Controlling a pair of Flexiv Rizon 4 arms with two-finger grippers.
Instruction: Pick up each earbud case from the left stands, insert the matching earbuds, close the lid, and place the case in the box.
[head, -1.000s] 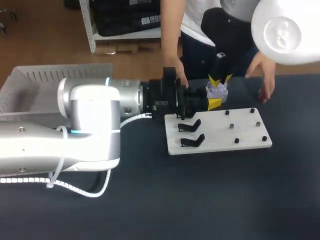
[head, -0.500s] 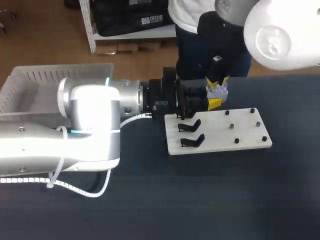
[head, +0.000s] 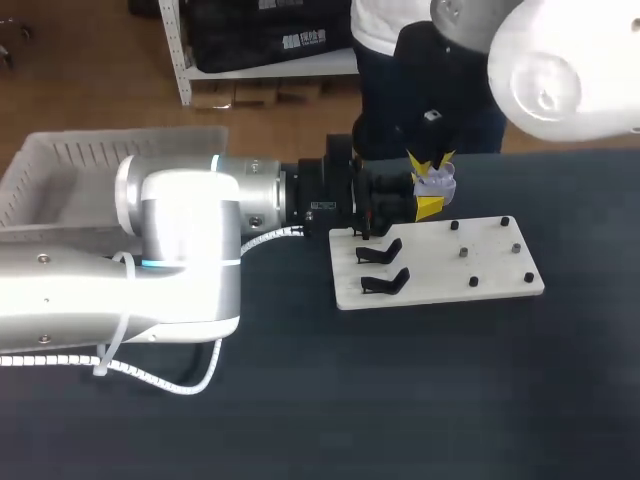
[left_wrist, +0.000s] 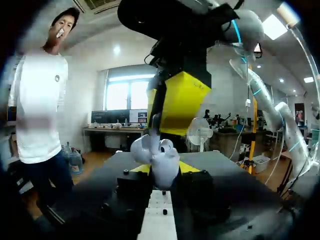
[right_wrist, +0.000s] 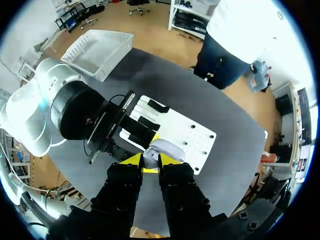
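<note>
The left arm (head: 180, 230) comes in from the left edge, low and nearly level over the tabletop (head: 400, 400), with its wrist pointing right. The left gripper (left_wrist: 164, 169) is closed on a pale earbud case (left_wrist: 160, 157), one yellow tip on each side of the case's lower part (clearest from the left wrist). The case is held in the air just behind the middle of a white board's far edge, not resting on it. Its top shows two rounded lobes, maybe the lid swung up, but that can't be confirmed.

The right arm (head: 560, 60) enters from the upper right corner and drops steeply. The right gripper (right_wrist: 150, 161) points straight down right at the top of the case. It is closed on something pale there.

Surface, left to right:
- A light plastic box (head: 60, 170) sits at the far left, partly behind the left arm.
- The tabletop is dark.
- The white board lies flat right of centre, slightly skewed.
- Two black stands (head: 380, 250) sit at the board's left end, one nearer than the other.
- Several small dark pegs (head: 473, 281) are spread over the board's right half.
</note>
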